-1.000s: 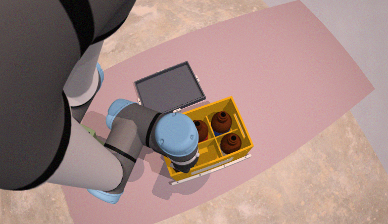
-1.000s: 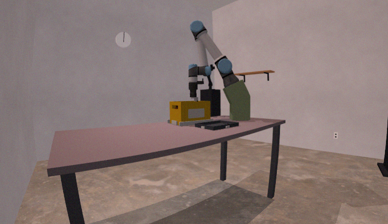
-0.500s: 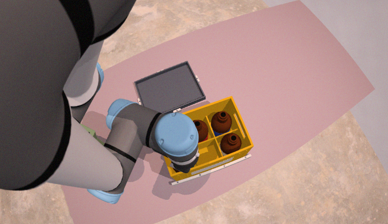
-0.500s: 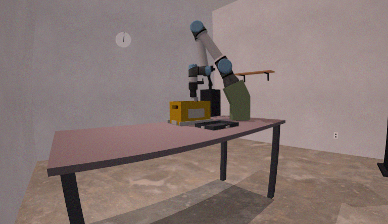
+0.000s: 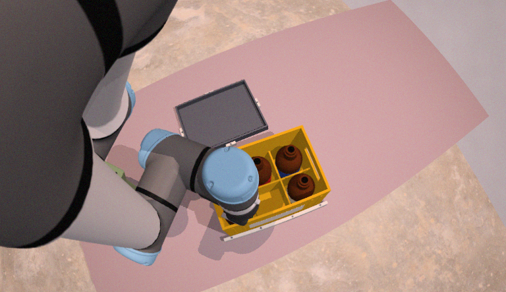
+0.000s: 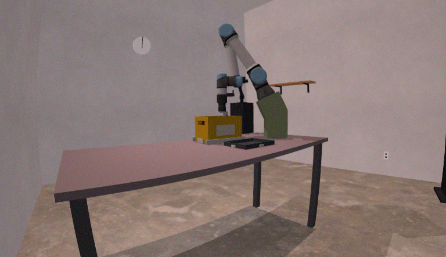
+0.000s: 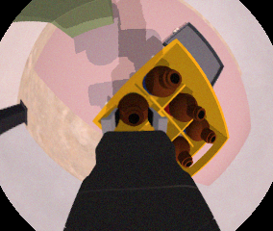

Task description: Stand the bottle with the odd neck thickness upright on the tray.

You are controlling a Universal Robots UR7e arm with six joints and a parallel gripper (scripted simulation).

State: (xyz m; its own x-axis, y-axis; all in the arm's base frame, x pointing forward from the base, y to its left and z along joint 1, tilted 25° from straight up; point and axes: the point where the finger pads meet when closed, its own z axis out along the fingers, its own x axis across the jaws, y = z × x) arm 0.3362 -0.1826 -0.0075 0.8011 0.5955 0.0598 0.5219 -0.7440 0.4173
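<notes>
A yellow crate (image 5: 277, 180) with divided cells stands on the pink table. Brown bottles stand upright in it; three show in the overhead view (image 5: 288, 158) (image 5: 301, 186) (image 5: 261, 169). The wrist view shows five bottles, among them the corner one (image 7: 135, 111) and its neighbours (image 7: 163, 80) (image 7: 186, 108). My gripper (image 7: 134, 114) is open, pointing straight down over the crate's corner cell, with its fingers on either side of that corner bottle's top. In the overhead view the wrist hides the gripper and this bottle. The dark tray (image 5: 221, 113) lies beside the crate with nothing on it.
The arm's green base block (image 6: 274, 116) and a black box (image 6: 242, 116) stand behind the crate (image 6: 218, 127). The tray (image 6: 248, 143) lies near the table's edge. One crate cell (image 5: 270, 195) holds no bottle.
</notes>
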